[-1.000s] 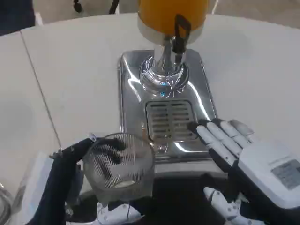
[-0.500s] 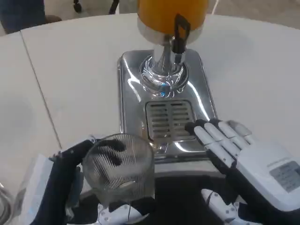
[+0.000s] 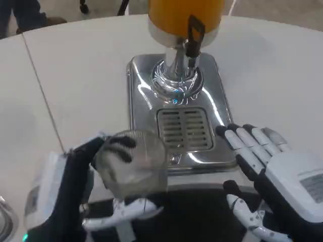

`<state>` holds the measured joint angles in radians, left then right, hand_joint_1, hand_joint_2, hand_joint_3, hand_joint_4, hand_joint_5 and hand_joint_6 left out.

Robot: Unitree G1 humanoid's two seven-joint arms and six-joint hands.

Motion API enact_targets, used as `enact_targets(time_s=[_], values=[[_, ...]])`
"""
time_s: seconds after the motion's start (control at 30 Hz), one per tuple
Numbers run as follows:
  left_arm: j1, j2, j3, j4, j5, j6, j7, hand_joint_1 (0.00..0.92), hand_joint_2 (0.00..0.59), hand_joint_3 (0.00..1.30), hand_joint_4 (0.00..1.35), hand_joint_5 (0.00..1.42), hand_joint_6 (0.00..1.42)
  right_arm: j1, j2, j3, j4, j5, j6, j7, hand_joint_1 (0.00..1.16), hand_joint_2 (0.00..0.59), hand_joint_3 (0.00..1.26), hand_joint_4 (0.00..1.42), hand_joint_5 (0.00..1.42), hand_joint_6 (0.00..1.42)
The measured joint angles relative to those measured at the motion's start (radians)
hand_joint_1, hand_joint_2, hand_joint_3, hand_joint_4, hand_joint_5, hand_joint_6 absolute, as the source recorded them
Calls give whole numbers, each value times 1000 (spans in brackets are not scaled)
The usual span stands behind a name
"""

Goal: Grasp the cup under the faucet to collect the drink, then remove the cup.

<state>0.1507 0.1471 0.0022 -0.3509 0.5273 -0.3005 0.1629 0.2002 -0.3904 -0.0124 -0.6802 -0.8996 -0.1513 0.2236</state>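
The cup [image 3: 133, 161] is a clear, ribbed tumbler, and it sits at about seven o'clock from the drip grille [image 3: 184, 129], off the near-left corner of the shiny dispenser base [image 3: 141, 96] and not yet under the faucet [image 3: 192, 35]. The left hand [image 3: 75, 186] has it: dark fingers [image 3: 118, 146] show through the wall on the far side and a white thumb curls under its near side, so the cup is wrapped around its middle. It looks empty, so I'd judge it light and easy to tip, stiff rather than soft, and probably smooth enough to slip; whether it is glass or hard plastic I cannot tell, so it is best treated as breakable. The ribs should give the fingers some purchase, and the mid-wall hold seems the right place, low enough to keep it upright and clear of the rim where the drink has to fall. Once filled it will be heavier and inclined to slop, so a level carry will matter more on the way out. The right hand [image 3: 272, 171] hovers at five o'clock from the grille above the white desk [image 3: 75, 65], fingers stretched out and close together, their tips near the base's right edge, holding nothing. The orange tank [image 3: 184, 12] stands at twelve o'clock.
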Motion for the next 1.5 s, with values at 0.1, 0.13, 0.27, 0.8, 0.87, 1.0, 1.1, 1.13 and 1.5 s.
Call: enact_targets(time_s=[0.1, 0.13, 0.27, 0.8, 0.87, 1.0, 1.1, 1.13, 1.5], values=[[-94, -24, -24, 74, 39, 15, 42, 677, 48, 1194, 1163, 1424, 1424, -2, 8, 3, -3, -5, 11, 2, 22, 586, 0, 0, 0, 0], [-122, -29, -29, 98, 49, 16, 53, 677, 48, 1192, 1163, 1424, 1424, -3, 8, 3, -5, -6, 15, 5, 23, 586, 0, 0, 0, 0], [-226, -39, -56, 211, 77, 20, 107, 677, 48, 1188, 1163, 1424, 1424, 0, 8, -1, -15, -5, 24, 12, 29, 586, 0, 0, 0, 0], [-604, -58, -190, 755, 149, -4, 342, 685, 51, 1185, 1150, 1424, 1424, 20, 12, -33, -78, -20, 74, 44, 51, 586, 0, 0, 0, 0], [-649, -65, -206, 824, 150, -5, 368, 685, 53, 1180, 1150, 1422, 1424, 21, 17, -31, -87, -25, 82, 52, 53, 586, 0, 0, 0, 0], [-714, -70, -219, 918, 142, -11, 411, 684, 58, 1175, 1137, 1421, 1424, 30, 28, -26, -107, -37, 95, 68, 57, 586, 0, 0, 0, 0], [-761, -77, -227, 994, 138, -13, 445, 682, 60, 1169, 1137, 1421, 1424, 34, 33, -20, -115, -41, 96, 76, 60, 586, 0, 0, 0, 0], [-771, -78, -228, 1009, 136, -14, 454, 681, 60, 1168, 1137, 1421, 1424, 37, 35, -19, -117, -43, 97, 78, 61, 586, 0, 0, 0, 0], [-909, -77, -218, 1200, 90, -10, 546, 655, 85, 1089, 1106, 1393, 1424, -6, 43, -14, -101, -47, 103, 99, 68, 586, 0, 0, 0, 0]])
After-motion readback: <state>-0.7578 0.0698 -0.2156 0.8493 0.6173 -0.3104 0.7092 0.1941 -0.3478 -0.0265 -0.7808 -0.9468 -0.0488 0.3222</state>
